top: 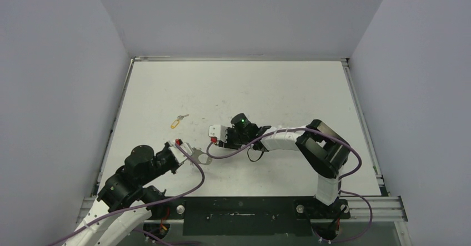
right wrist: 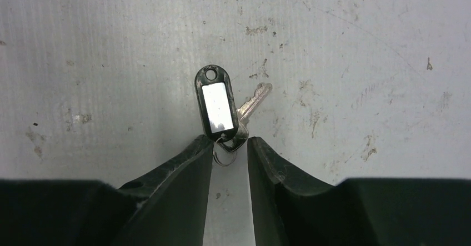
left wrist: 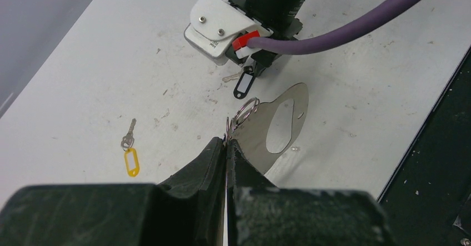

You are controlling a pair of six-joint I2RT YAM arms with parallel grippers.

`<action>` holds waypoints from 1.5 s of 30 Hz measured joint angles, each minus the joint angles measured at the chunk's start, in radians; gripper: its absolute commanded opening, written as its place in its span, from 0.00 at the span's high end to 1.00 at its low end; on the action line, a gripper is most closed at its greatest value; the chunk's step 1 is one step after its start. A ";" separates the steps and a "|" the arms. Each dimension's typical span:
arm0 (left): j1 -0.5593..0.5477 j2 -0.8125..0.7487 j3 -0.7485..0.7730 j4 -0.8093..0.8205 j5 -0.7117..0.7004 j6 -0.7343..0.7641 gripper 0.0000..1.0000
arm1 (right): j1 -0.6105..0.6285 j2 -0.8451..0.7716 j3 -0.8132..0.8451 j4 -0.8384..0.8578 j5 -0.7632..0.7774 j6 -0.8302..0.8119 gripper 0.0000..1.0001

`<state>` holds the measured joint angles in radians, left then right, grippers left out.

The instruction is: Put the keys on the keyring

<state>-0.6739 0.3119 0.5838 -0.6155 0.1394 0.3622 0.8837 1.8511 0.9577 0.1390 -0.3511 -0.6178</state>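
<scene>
**One pinch sure, one in doubt**

From above, we see both arms reaching over the near left part of the white table surface (top: 266,90). The left claw (top: 190,152) points right at the keyring (top: 203,158), a flat silver-grey metal plate with small wire rings, which sits close to the near edge, left of centre. The right claw (top: 213,141) points down just beyond it. The yellow-tagged key (top: 176,122), a small silver key on a yellow oblong tag, lies alone toward the left edge, apart from both claws.

From the left wrist, we find the left claw (left wrist: 226,141) closed tight, its jaws meeting on the outermost thin ring of the keyring (left wrist: 252,135), whose plate shows an oval cut-out. Just past it the right claw (left wrist: 252,71) stands over the black-tagged key (left wrist: 243,85), a small silver key on a black oblong tag with a white label. A purple cable (left wrist: 344,32) crosses above.

From the right wrist, the black-tagged key (right wrist: 218,104) lies against the surface. The right claw (right wrist: 229,143) has its jaws partly closed, one on either side of the tag's lower end and its small ring. We cannot tell whether they grip it.
</scene>
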 measured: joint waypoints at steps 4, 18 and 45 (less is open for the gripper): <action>0.002 0.000 0.000 0.000 0.000 0.000 1.00 | -0.008 0.008 0.002 -0.001 -0.026 0.003 0.91; 0.002 0.006 0.000 0.003 0.006 0.000 1.00 | -0.043 -0.071 -0.064 -0.018 -0.074 0.066 1.00; 0.008 0.266 -0.038 0.227 0.143 -0.172 1.00 | -0.270 -0.405 -0.138 -0.174 -0.177 0.633 1.00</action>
<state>-0.6659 0.5781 0.5461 -0.3885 0.2821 0.1902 0.6132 1.4464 0.8196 -0.0345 -0.5278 0.0151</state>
